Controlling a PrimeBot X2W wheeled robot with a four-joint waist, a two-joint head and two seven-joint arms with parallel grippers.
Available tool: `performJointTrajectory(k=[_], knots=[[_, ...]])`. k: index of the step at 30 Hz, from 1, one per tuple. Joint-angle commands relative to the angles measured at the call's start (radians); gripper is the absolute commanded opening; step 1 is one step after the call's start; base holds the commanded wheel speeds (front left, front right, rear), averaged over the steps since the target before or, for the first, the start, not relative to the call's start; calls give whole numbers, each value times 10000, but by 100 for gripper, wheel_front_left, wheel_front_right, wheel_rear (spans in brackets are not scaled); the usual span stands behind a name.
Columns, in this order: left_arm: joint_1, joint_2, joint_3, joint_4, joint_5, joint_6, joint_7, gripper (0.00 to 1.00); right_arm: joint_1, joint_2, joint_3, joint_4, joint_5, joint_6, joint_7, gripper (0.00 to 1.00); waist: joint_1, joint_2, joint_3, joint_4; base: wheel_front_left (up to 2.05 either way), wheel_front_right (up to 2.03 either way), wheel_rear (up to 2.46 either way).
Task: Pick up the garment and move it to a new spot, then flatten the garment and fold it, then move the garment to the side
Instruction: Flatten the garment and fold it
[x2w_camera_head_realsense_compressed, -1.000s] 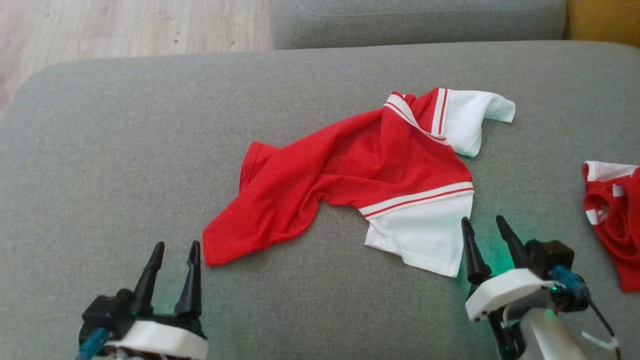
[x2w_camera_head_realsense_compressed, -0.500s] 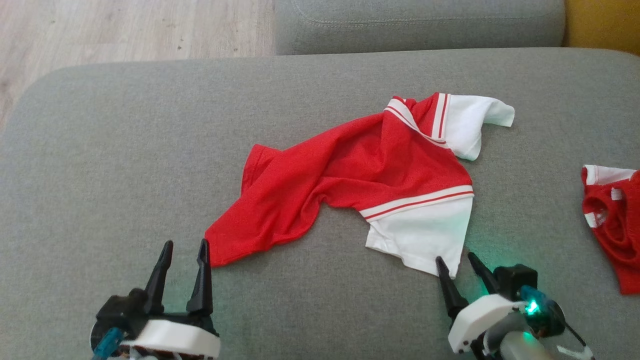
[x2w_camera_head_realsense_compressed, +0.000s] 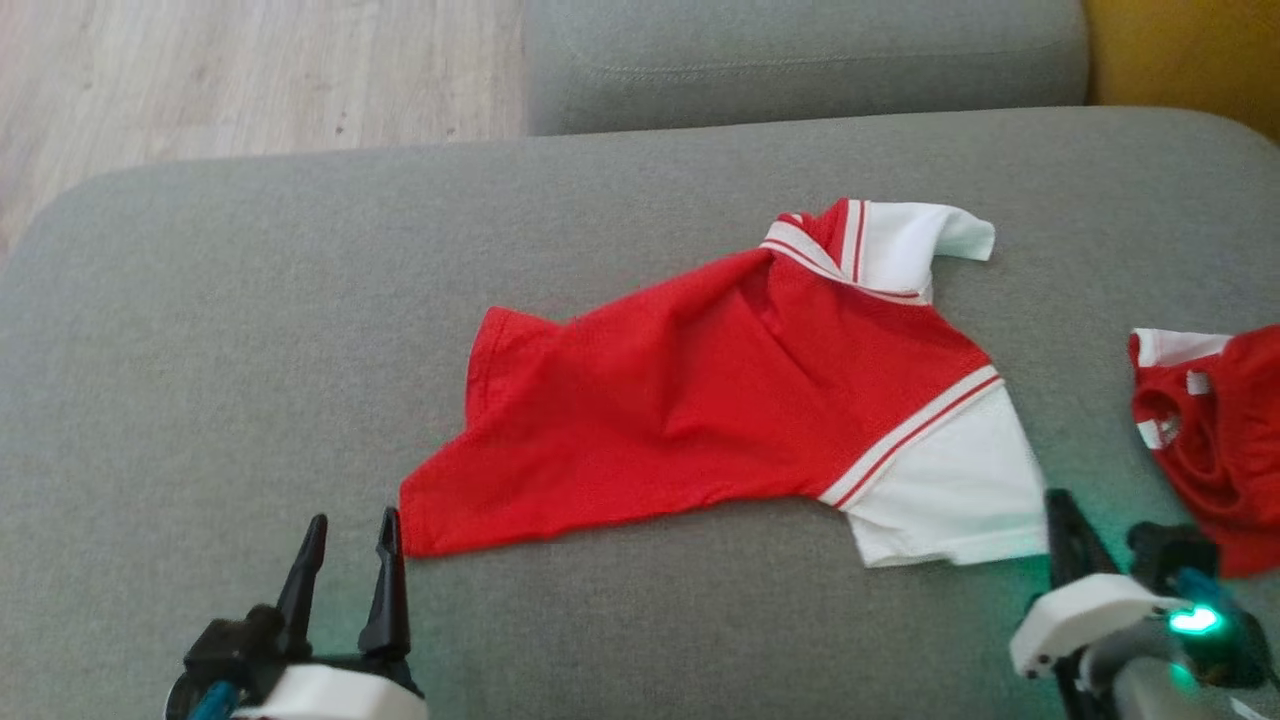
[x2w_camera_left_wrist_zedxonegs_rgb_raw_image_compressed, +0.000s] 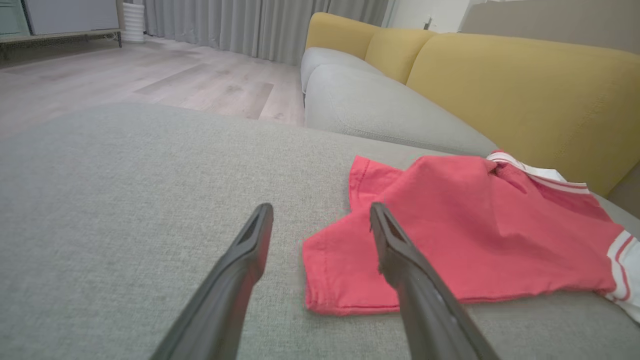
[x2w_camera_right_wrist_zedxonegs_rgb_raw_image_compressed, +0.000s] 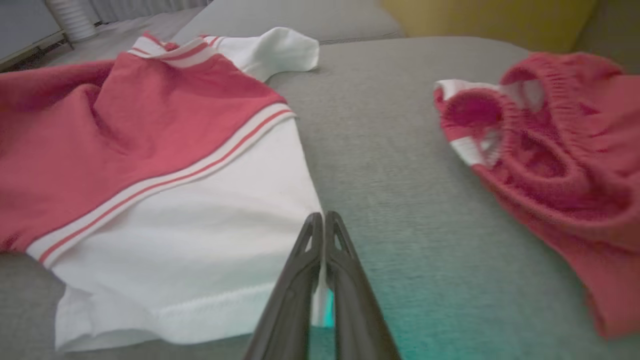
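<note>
**Sleeve corner pinched, shirt not yet flat**

The shirt (x2w_camera_head_realsense_compressed: 720, 400) lies toward the right of the middle of the grey sofa seat (x2w_camera_head_realsense_compressed: 250, 300). Its red body is spread out but rumpled, one white sleeve is curled up at the far side, and the other white sleeve reaches toward the near right corner. Our right end effector (x2w_camera_right_wrist_zedxonegs_rgb_raw_image_compressed: 324, 215) has its fingers pressed together on the corner of that near sleeve, with a sliver of white cloth between them. Our left end effector (x2w_camera_head_realsense_compressed: 352, 517) stands with its fingers apart, just beside the red hem corner and holding nothing.

We judge this to be the flattening step. We cannot tell from here whether the shirt has already been moved to a new spot. No fold is made, and the move to the side is not yet done.

Near the seat's right edge, a second red garment (x2w_camera_head_realsense_compressed: 1210, 430) lies bunched, close to the right end effector but apart from the shirt.
</note>
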Motion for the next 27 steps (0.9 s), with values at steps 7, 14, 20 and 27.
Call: performJointTrajectory(k=[7, 14, 20, 27], knots=[[-222, -174, 1238, -235, 1099, 17, -53, 100, 68, 259, 386, -2681, -138, -7, -42, 100, 0, 0, -215, -118, 0, 0, 0], [-314, -278, 1719, -313, 1883, 106, -53, 100, 197, 278, 2140, -3499, 980, -7, -42, 100, 0, 0, -327, -58, 0, 0, 0], [-197, -312, 1869, -224, 2171, 278, -53, 100, 339, 279, 2928, -2932, 1146, -7, -42, 100, 0, 0, -512, 3, 0, 0, 0], [1, -323, 1800, -155, 2001, 319, -53, 100, 515, 280, 3042, -2773, 1248, -7, -42, 100, 0, 0, -643, 26, 0, 0, 0]])
